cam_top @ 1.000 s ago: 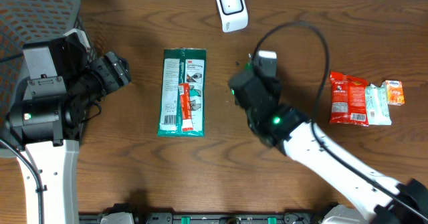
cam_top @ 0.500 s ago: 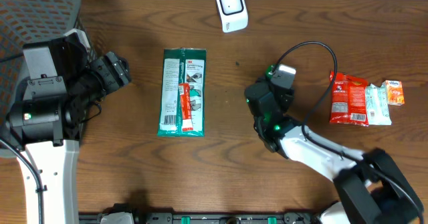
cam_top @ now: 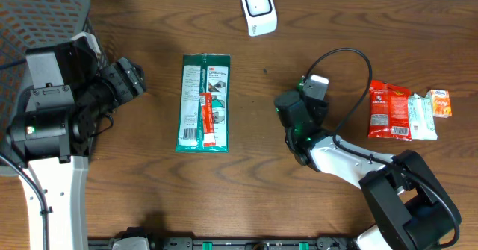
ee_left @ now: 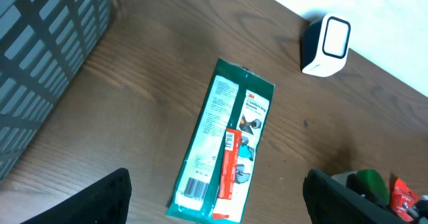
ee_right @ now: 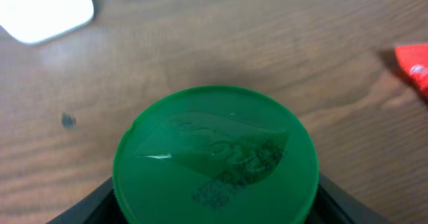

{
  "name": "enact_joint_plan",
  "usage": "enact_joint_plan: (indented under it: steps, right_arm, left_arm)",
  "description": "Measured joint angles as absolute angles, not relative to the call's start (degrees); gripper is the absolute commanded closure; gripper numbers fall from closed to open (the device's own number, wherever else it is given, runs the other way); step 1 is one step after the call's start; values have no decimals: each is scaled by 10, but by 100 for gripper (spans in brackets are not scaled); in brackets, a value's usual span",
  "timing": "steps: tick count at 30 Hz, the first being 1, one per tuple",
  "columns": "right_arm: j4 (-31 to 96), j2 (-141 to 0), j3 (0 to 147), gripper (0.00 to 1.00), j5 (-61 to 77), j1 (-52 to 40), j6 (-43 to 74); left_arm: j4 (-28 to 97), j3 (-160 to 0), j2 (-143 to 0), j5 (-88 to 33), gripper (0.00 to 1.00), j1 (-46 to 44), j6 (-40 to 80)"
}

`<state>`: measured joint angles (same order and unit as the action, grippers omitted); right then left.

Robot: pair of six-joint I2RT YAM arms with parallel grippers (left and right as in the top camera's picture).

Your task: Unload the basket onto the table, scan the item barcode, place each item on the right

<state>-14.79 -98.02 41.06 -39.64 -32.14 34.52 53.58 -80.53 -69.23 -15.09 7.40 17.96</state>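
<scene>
R gripper [ee_right: 214, 200] shifted right, pinching lidded green tub [ee_right: 214, 154]; L gripper [ee_left: 219, 200] spread, empty.

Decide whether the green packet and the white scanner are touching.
Apart. The overhead view shows bare table between the green packet and the white scanner; the left wrist view shows the same gap.

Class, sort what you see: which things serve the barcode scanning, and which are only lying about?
In the job: scanner, green-lidded tub, right gripper holding it.
Lying about: green packet, red packet, orange carton.
</scene>
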Motion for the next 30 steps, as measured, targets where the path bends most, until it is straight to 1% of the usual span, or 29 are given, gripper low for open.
enact_joint_plan:
  steps: [3,4,5,6,10,12,16,18,23,27,30]
  right_arm:
    - [-138,-980,411,48,-380,-321,345]
    - [-137,-980,411,45,-377,-321,345]
    - [-137,-980,411,40,-373,-321,345]
    - [-137,-980,411,33,-372,-321,345]
    - [-137,-980,411,32,-367,-321,345]
    - [-137,-980,411,27,-368,-321,343]
    - [-139,-980,411,20,-368,-322,330]
    - [-139,-980,411,21,-368,-322,320]
    - [-138,-971,411,26,-360,-321,279]
    - [-116,-918,411,26,-329,-321,244]
    - [-58,-854,415,26,-295,-317,230]
  left_arm:
    - [536,-805,-692,-151,18,74,180]
    - [536,-805,-692,-151,17,74,180]
    - [536,-805,-692,-151,18,74,180]
    - [536,-805,-692,-151,18,74,180]
    - [536,-805,-692,-151,18,74,180]
    - [536,-805,-692,-151,18,74,180]
    - [536,-805,-692,-151,18,74,180]
    - [536,-805,-692,-151,18,74,180]
    - [536,-805,-692,-151,18,74,180]
    - [536,-805,-692,-151,18,74,180]
    - [536,-805,-692,-151,18,74,180]
